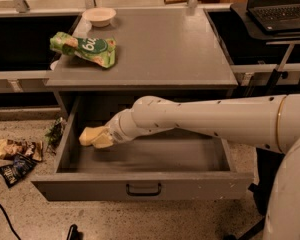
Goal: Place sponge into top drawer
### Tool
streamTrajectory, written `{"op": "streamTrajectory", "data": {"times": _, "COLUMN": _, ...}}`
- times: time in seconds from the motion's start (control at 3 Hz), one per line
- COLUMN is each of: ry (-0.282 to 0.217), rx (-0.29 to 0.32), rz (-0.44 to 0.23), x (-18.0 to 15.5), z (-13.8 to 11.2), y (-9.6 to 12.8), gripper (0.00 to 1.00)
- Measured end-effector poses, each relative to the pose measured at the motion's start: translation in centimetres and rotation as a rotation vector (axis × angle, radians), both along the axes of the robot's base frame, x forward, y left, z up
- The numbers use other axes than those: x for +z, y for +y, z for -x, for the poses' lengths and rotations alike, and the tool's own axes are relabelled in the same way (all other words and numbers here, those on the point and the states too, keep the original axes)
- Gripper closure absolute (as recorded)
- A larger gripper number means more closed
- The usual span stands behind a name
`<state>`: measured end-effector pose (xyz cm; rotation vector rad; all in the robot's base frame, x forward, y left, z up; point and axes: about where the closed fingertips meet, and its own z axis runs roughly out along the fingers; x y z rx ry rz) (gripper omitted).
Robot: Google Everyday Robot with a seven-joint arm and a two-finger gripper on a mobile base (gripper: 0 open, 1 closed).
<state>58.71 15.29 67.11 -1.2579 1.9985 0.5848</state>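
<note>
Camera view; pincer (106,135), sponge (92,136) over drawer (200,189)

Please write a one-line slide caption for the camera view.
Gripper releases the sponge over the open top drawer's left end.

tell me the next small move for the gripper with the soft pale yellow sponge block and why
Probably finish letting go and withdraw: the gripper is releasing the pale yellow rectangular sponge inside the open wide grey top drawer, over its left end.
</note>
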Motion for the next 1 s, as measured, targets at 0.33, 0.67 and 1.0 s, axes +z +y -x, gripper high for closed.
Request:
{"op": "streamTrajectory", "data": {"times": 0.33, "ry": -0.020, "rx": -0.027, "rz": -0.026, "x": 0.7, "z": -0.4, "y": -1.1, "gripper": 0.11}}
{"op": "streamTrajectory", "data": {"times": 0.67, "ry": -0.063, "rx": -0.043, "rz": -0.084, "x": 2.7, "z": -0.3, "y": -2.5, "gripper": 0.00}}
{"op": "streamTrajectory", "data": {"times": 1.0, "ry": -0.104, "rx": -0.041, "rz": -0.135, "x": 4.6, "z": 0.0, "y": -3.5, "gripper": 0.00}}
